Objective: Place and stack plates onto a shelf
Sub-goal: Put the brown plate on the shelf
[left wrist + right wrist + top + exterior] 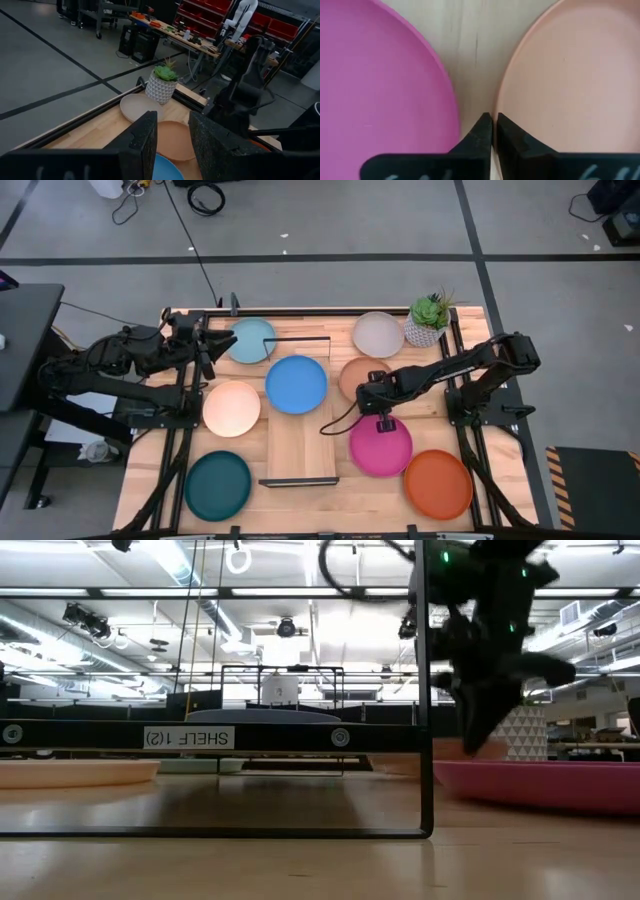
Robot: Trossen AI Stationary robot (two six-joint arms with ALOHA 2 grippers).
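While the high view gives me the whole pale wooden tabletop (300,495) and the long shelf (298,450) with a blue plate (296,384) on its far end, only the right wrist view shows the right gripper (493,125) clenched, fingers almost touching, on the rim of the tan plate, beside the matte magenta plate (380,85). From the left wrist view I see the left gripper (172,132) released above the blue plate's side — the small potted plant (161,85) beside the grey-white plate (137,106).

One plate (296,384) lies on the shelf (299,448) at frame centre; three plates lie left of it, four right, with the potted plant (429,320) upper right.
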